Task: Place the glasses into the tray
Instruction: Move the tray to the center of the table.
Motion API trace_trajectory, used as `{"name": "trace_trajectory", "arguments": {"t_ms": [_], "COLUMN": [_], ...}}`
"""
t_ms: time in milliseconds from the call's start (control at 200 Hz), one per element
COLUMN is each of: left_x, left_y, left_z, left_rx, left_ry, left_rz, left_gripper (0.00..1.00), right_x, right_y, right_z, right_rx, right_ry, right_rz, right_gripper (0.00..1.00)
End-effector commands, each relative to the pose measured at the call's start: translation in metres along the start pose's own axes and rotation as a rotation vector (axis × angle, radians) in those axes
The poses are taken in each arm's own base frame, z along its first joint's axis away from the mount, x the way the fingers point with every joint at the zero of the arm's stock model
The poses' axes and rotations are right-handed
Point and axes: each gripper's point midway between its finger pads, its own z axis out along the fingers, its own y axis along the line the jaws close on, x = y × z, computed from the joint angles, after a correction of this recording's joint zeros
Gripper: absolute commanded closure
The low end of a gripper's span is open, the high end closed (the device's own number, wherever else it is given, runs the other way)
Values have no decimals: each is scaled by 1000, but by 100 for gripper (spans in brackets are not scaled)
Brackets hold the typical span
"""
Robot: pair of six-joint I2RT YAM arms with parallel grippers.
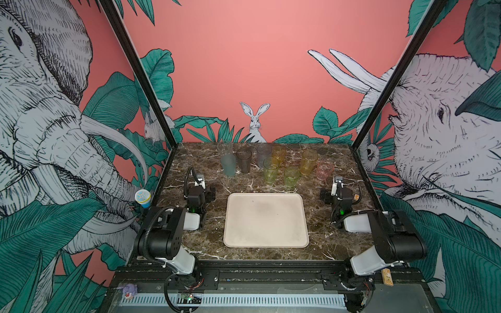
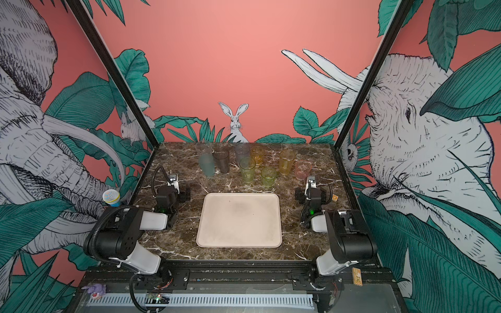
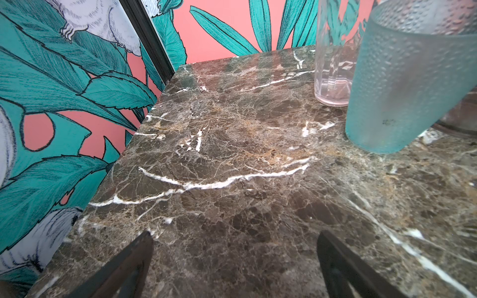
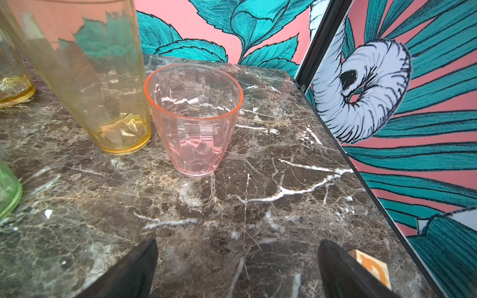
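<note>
The glasses all stand upright, mouths up, bunched along the far half of the marble table, and none is in the tray yet. The tray lies bare on the near side of them, squarely between my two arms. I judge that lets either arm set a glass down without crossing the other.

My left gripper is spread wide with nothing between its jaws, low over the marble. The frosted teal tumbler is ahead, off to one side, with a clear one just behind it. My right gripper is equally wide and empty. The short pink tumbler sits nearly straight ahead of it, just beside a tall amber one.

Wide jaws suit these tapered walls, since I expect to slide around a tumbler from the side. The pink one looks the easiest start, being at the cluster's edge, though its amber neighbour is close enough to be knocked.
</note>
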Motion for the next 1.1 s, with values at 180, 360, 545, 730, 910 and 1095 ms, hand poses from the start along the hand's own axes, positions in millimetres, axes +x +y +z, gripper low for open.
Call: {"name": "trace_trajectory", "arguments": {"t_ms": [180,360,545,730,910,1095], "left_x": [-12,-12,-12,-12,-23,-42], "left_y": [2,2,2,2,6,14], "left_z": [-1,-1,-1,-2,-9,-28], "left_rx": [0,0,0,0,-8,-13], "left_ry": [-34,-32,-33,-36,-68,-52], "left_rz": [-11,-10,-9,-10,-15,-30], "left_gripper": [0,0,0,0,0,0], "right_x": [-12,-12,-12,-12,-13,-25], "right_y": [-2,-2,-2,-2,-2,-3], "right_z": [1,1,1,1,0,-12], "right_rx": [8,7,7,8,6,-12], "right_ry": [-44,-44,-44,-45,-48,-79], "right_rz": [9,8,8,9,10,10], "right_gripper": [1,1,1,1,1,1]}}
